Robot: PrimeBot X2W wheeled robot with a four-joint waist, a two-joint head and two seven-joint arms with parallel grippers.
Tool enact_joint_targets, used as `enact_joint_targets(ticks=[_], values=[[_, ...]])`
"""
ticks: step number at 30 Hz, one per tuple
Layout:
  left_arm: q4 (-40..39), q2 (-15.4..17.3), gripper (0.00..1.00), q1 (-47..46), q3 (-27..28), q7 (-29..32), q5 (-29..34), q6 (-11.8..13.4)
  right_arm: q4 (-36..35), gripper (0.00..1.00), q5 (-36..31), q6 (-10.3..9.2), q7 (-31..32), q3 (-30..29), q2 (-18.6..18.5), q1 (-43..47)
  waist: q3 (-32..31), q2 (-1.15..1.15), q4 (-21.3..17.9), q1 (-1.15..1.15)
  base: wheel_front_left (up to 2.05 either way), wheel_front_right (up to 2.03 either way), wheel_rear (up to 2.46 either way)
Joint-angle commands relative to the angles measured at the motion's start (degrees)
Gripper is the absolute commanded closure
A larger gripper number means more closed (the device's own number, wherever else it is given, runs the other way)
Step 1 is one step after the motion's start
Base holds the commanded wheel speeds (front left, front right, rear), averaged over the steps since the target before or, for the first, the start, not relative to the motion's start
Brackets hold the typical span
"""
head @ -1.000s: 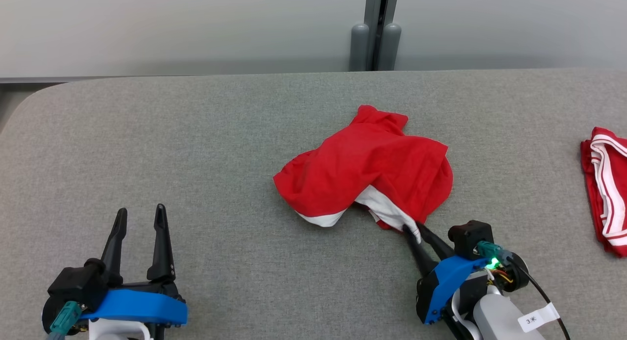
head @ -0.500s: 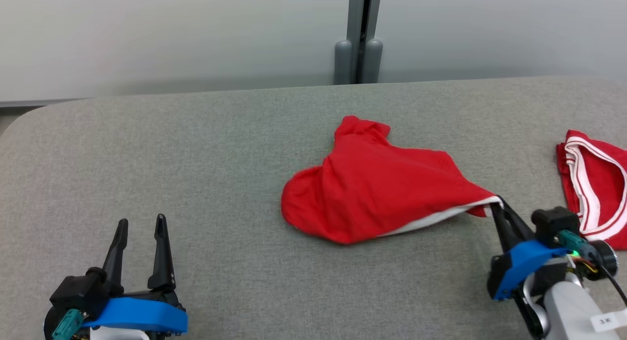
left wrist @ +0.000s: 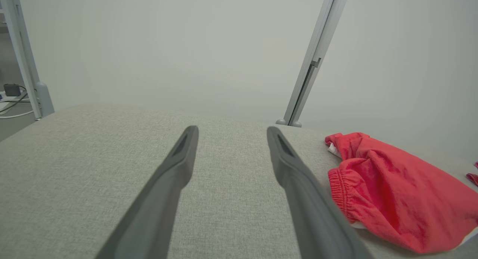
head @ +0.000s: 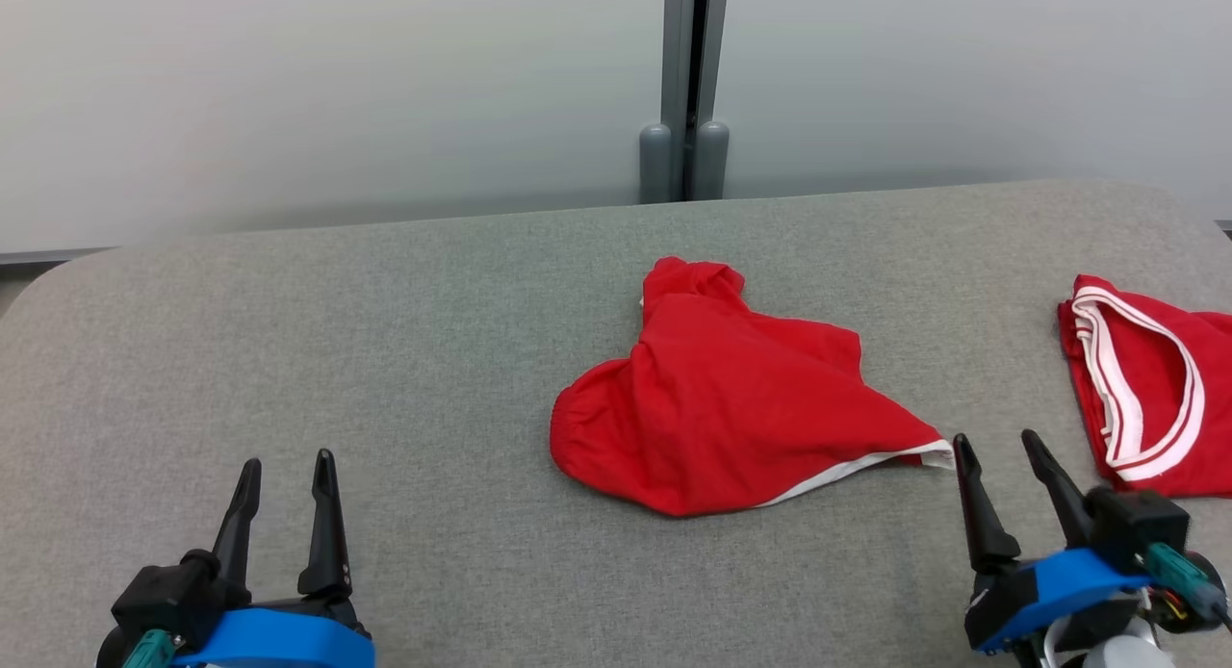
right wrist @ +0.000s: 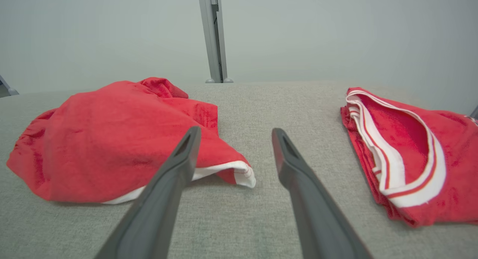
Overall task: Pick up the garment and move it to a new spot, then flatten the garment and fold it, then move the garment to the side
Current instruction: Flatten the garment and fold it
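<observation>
Red, white-hemmed cloth garment lies on grey surface, just released; right gripper and left gripper point forward, both spread apart.

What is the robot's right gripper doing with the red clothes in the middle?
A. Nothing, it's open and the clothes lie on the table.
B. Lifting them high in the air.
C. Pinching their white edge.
A: the right gripper has its fingers spread apart and grips nothing, and the red garment lies loose on the grey table.
</observation>
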Motion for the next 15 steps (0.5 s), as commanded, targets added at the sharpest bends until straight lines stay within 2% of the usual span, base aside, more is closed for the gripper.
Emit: enact_joint_targets(ticks=[1,6,11,15], values=[[-0.02,-0.09,0.0,0.62,0.06,-0.25,-0.05,-0.17,-2.03,0.0,0.69,0.01,-1.0,-0.64,0.39,1.95,-0.38,0.0,-0.23,0.0,0.0,0.0,0.0],[-0.03,-0.41,0.0,1.32,-0.25,-0.25,0.05,-0.19,-8.83,0.0,2.4,0.01,-2.16,-1.37,1.5,6.04,-0.85,0.0,-0.55,0.0,0.0,0.0,0.0],[0.27,-0.87,0.0,1.51,-0.72,-0.25,0.01,-0.55,-12.27,0.0,3.32,0.01,-0.69,-0.45,2.16,7.81,-0.69,0.0,-1.09,0.0,0.0,0.0,0.0],[1.67,-1.15,0.0,-0.26,-3.18,0.68,0.32,-2.32,-13.45,0.0,3.83,0.01,0.35,0.68,2.45,7.49,0.11,0.0,-1.46,0.0,0.0,0.0,0.0]])
